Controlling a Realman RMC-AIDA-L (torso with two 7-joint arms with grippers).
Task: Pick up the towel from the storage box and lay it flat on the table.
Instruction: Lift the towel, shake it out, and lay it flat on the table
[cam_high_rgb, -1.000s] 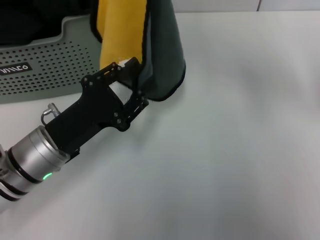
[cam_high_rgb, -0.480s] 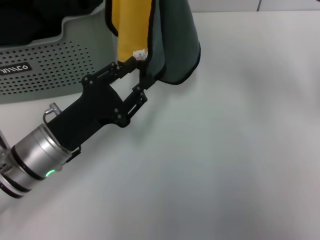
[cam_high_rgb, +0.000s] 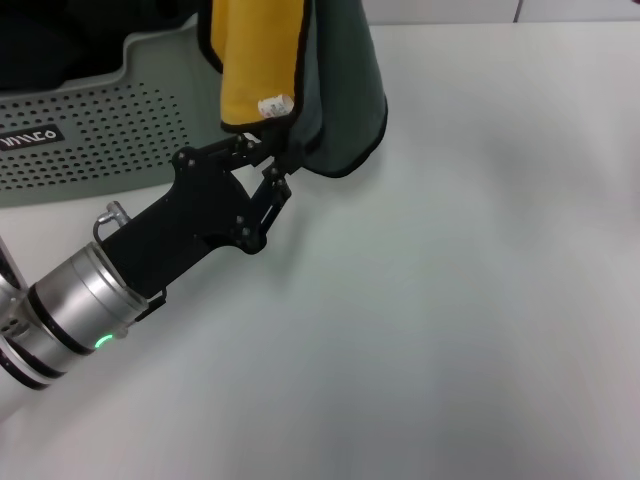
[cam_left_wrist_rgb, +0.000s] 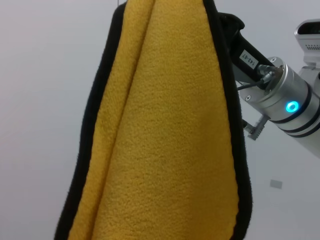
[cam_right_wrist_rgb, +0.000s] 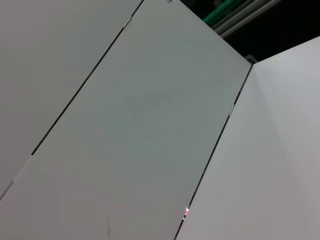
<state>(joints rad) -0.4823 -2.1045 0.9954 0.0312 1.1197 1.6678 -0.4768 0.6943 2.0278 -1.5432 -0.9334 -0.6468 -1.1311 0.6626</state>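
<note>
From my head camera the towel (cam_high_rgb: 300, 80) runs off the top edge, so I can't see what holds it up. The left gripper (cam_high_rgb: 268, 150) fingers are at its lower edge; I can't tell their state. The storage box (cam_high_rgb: 90, 130) is cut by the left edge, its label (cam_high_rgb: 28, 134) partly clipped.

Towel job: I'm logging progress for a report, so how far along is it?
Done: the towel is out of the storage box and hangs in folds over the table. In hand: its top runs up beside the right end effector, and the left end effector is at its lower edge, by the white tag. Left: spreading it open and laying it flat; none of it lies flat yet.
</note>
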